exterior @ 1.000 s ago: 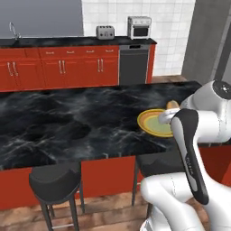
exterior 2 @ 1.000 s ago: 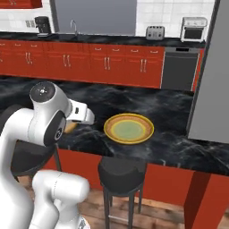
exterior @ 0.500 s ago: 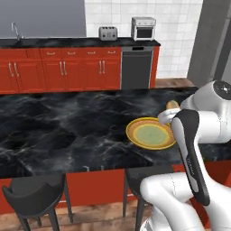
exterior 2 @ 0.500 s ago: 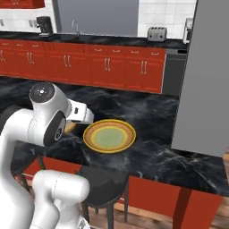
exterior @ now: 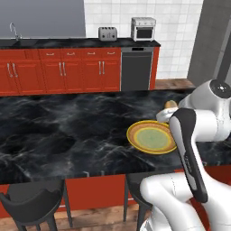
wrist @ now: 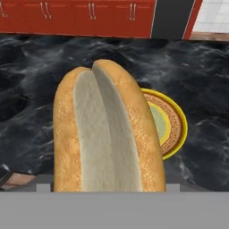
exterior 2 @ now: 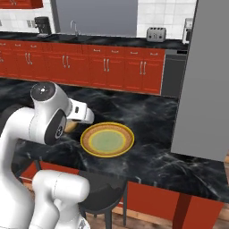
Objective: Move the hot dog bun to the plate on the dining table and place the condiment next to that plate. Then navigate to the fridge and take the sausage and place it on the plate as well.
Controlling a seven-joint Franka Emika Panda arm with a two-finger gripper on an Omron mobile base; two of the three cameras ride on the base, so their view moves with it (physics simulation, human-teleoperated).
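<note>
The hot dog bun [wrist: 107, 129], tan with its pale split side up, looms right in front of the hand camera, and my gripper [exterior 2: 76, 121] is shut on it. The bun's end [exterior: 170, 104] peeks out behind my forearm, just above the dining table [exterior: 67, 131] and beside the plate's edge. The yellow plate [exterior: 151, 136] with its olive centre lies bare on the black marble near the front edge; it also shows as the plate [exterior 2: 107, 139] and, half hidden behind the bun, the plate [wrist: 172, 125]. The tall grey fridge [exterior 2: 201, 76] stands on the right.
Black stools [exterior: 31, 203] sit under the table's front edge, one [exterior 2: 100, 192] right below the plate. Red wall cabinets [exterior: 63, 72] with a dark dishwasher [exterior: 136, 70], a toaster [exterior: 107, 33] and a small oven [exterior: 143, 29] line the back.
The whole picture has slid left as the base drove right along the table. The plate now sits nearer my arm. The bun stays held in the gripper.
</note>
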